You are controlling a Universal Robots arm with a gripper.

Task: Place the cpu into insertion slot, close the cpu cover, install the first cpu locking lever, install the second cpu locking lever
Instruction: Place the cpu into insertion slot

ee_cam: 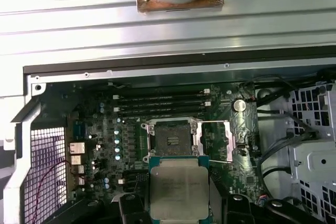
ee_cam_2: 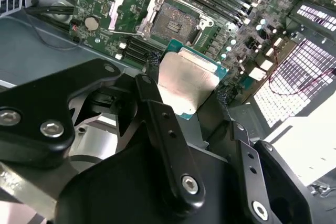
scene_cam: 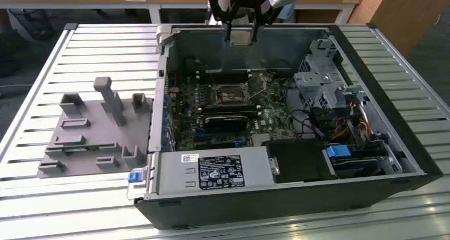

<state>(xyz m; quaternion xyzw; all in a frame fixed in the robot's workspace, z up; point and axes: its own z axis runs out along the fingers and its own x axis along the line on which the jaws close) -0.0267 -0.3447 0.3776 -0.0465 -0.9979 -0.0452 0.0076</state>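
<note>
None of the four steps is done yet, as far as your pictures show. The gripper (scene_cam: 239, 35) hangs well above the insertion slot (scene_cam: 231, 95) inside the open computer case (scene_cam: 281, 198). Its fingers are clamped on two opposite edges of the cpu (ee_cam: 179, 190), which faces metal top up. The slot lies bare with its dark centre showing, and the cpu cover (ee_cam: 216, 123) stands swung open just beside it. So you have seating, cover and both levers left. Around the slot, the power supply (scene_cam: 211, 171) and drive cage (scene_cam: 320, 87) sit well apart. The memory slots (ee_cam: 157, 103) run just beside it and loose cables (scene_cam: 309, 121) lie near. Nothing lies over the slot.
</note>
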